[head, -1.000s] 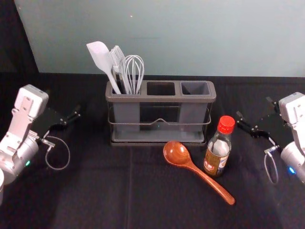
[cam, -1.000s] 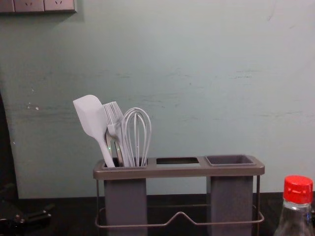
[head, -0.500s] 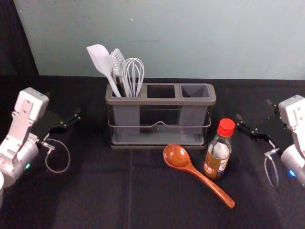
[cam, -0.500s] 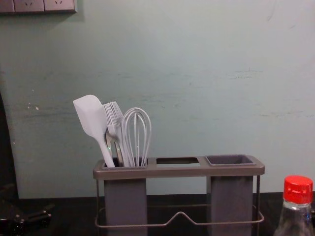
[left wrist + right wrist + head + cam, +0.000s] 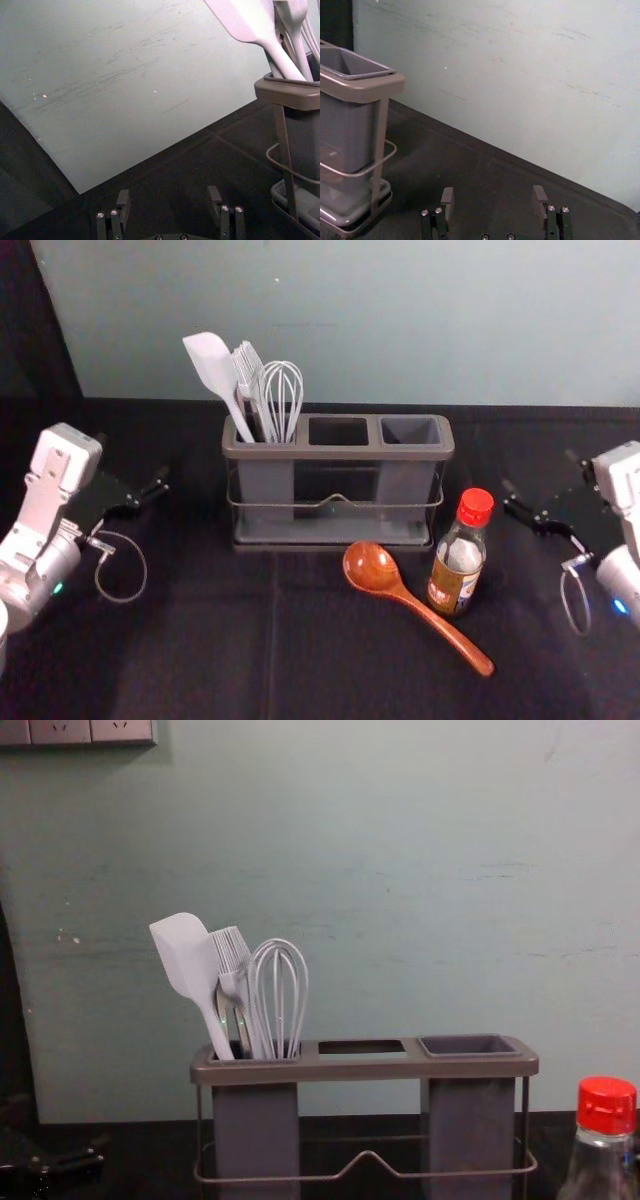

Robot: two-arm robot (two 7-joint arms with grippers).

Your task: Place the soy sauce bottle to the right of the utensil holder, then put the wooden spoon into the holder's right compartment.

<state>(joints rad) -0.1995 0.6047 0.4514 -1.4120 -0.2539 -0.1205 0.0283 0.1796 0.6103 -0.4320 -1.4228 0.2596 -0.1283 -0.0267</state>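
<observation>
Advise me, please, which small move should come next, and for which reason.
Probably the right gripper should move toward the soy sauce bottle. It is open and empty, out to the bottle's right, while the bottle stands near the front right corner of the utensil holder, not fully to its right.

The red-capped soy sauce bottle (image 5: pixel 459 558) stands upright near the front right corner of the grey utensil holder (image 5: pixel 338 452); beside it, the glossy wooden spoon (image 5: pixel 421 610) lies slantwise (bowl nearest the holder).
</observation>
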